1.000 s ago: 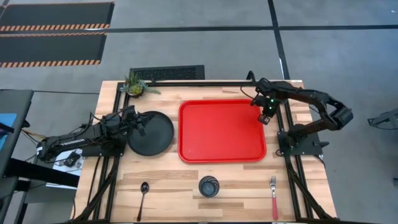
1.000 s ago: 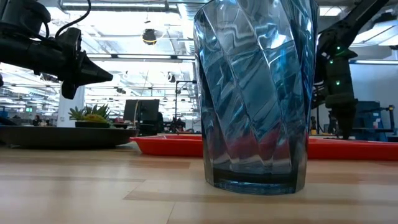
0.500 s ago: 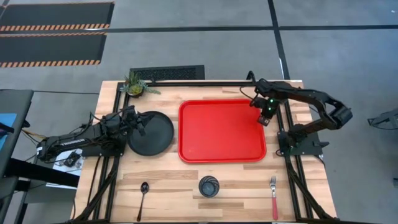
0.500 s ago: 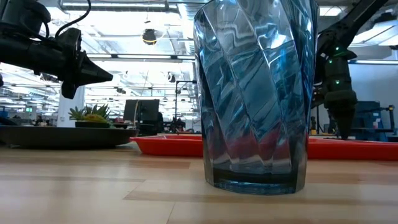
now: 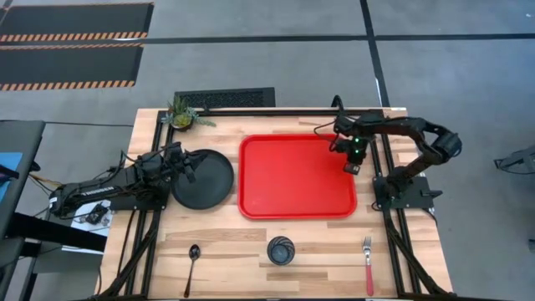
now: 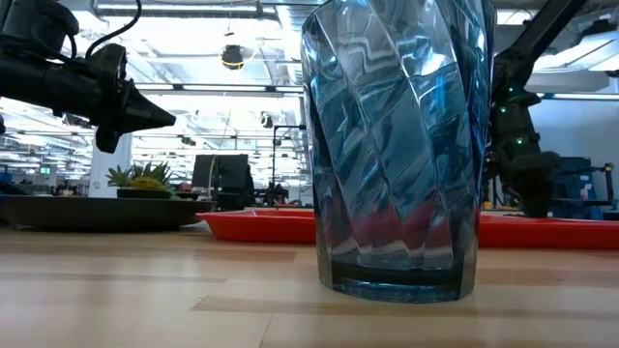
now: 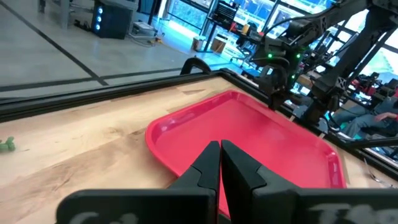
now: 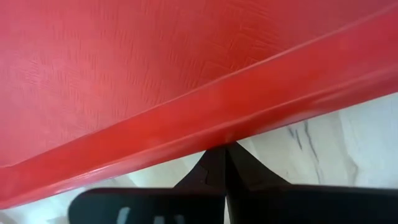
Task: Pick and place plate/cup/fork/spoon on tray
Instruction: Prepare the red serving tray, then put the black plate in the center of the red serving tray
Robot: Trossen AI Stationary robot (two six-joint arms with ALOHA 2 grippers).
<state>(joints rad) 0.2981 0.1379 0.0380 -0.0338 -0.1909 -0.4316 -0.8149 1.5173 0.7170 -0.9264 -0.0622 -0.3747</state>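
The red tray lies flat in the middle of the table. The black plate lies to its left. My left gripper is shut and hovers over the plate's left part, clear of it in the low view. My right gripper is shut at the tray's right rim. The ribbed tumbler cup stands near the front edge, filling the low view. The dark spoon lies at front left. The red-handled fork lies at front right. My right gripper's shut fingertips stand against the outer edge of the tray's right rim, toward its far end. They come from above, pointing down beside the rim. The tray lies flat on the table. Whether they press on it I cannot tell.
A small potted plant stands at the far left corner by a black grille. Black frame rails run along the table's left and right sides. Bare wood lies between the tray and the front-edge items.
My right gripper has moved toward the table's left edge and a little nearer, from beyond the tray's right side to its right rim. My left gripper and the plate have kept still.
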